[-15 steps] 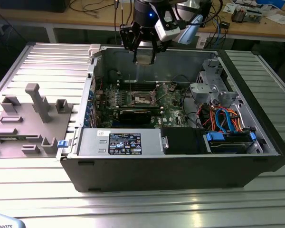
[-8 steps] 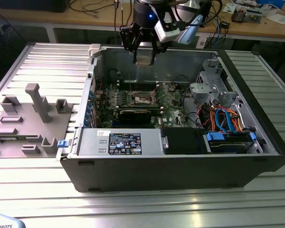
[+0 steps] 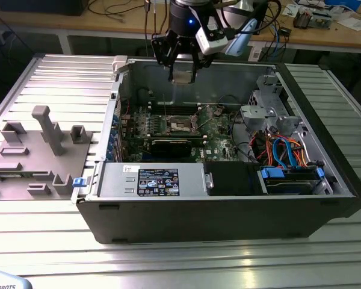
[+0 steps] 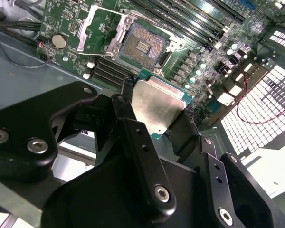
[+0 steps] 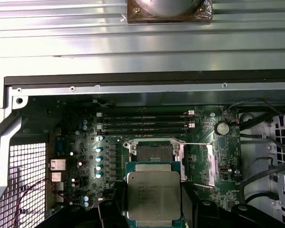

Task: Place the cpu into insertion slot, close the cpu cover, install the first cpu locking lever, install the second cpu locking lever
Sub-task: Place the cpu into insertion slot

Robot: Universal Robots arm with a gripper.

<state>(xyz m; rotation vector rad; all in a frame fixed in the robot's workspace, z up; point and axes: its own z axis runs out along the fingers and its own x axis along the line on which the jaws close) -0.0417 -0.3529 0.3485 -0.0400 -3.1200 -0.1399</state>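
Currently gripper (image 3: 182, 77) pinches square cpu (image 5: 153, 194) by its edges, metal top toward both wrist cameras, above board (image 5: 85, 142) in case (image 3: 228, 208); slot (image 4: 143, 45) empty, cover (image 5: 200, 164) flipped open.

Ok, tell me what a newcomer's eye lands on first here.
The silvery cpu gripped in the black jaws, held above the motherboard in the second wrist view. On the green board below, the insertion slot lies bare, its dark contact field exposed. In the exterior view, the open computer case sits on a ribbed metal table.
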